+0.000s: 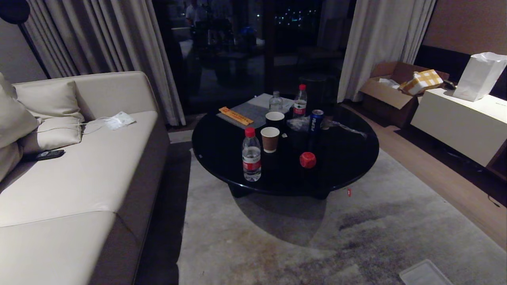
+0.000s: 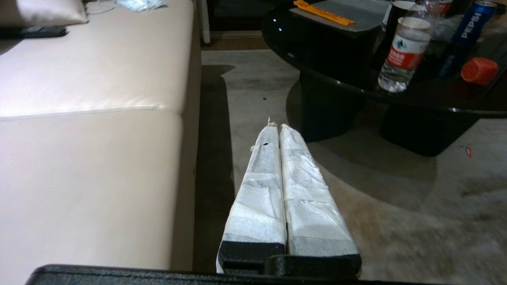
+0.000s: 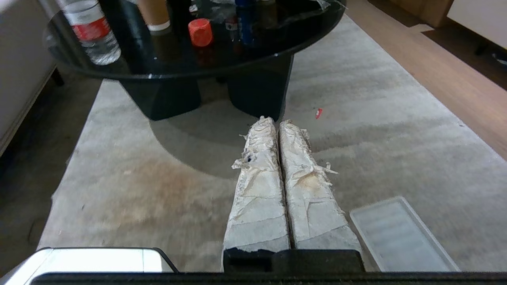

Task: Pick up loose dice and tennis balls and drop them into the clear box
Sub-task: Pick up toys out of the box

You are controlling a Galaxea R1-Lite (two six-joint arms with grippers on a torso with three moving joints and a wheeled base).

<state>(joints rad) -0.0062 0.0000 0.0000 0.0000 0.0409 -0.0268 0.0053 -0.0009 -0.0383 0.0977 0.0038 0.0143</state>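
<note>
Jaws of left gripper (image 2: 279,128) closed, the two white-wrapped fingers pressed side to side, holding nothing, high over the grey rug (image 2: 396,221) beside the cream sofa (image 2: 91,118). Jaws of right gripper (image 3: 276,120) closed and empty too; wrapping frayed, torn at the tips. Neither arm shows in the head view.

Just beside the right gripper, on the rug: the clear box, rectangular, cut off by the frame edge in the head view. Small red scrap (image 3: 318,113) on the rug near the table foot, too small to identify.

Round glossy black table (image 1: 344,162) ahead. Red die (image 1: 307,160), round-cornered, sits loose near the table's front edge; pips not legible. No other dice or tennis balls can be made out.

Readable writing: "PEPSI" on blue can (image 1: 316,120). Water bottle (image 1: 251,154), clear plastic, red cap, red-and-white label, text illegible; second like it (image 1: 300,101) at the back. Brown paper cup (image 1: 270,139), black cup (image 1: 275,119) behind it. Orange strip (image 1: 236,116) with print too small to read, on grey sheet. Crumpled clear plastic beside the can.
</note>
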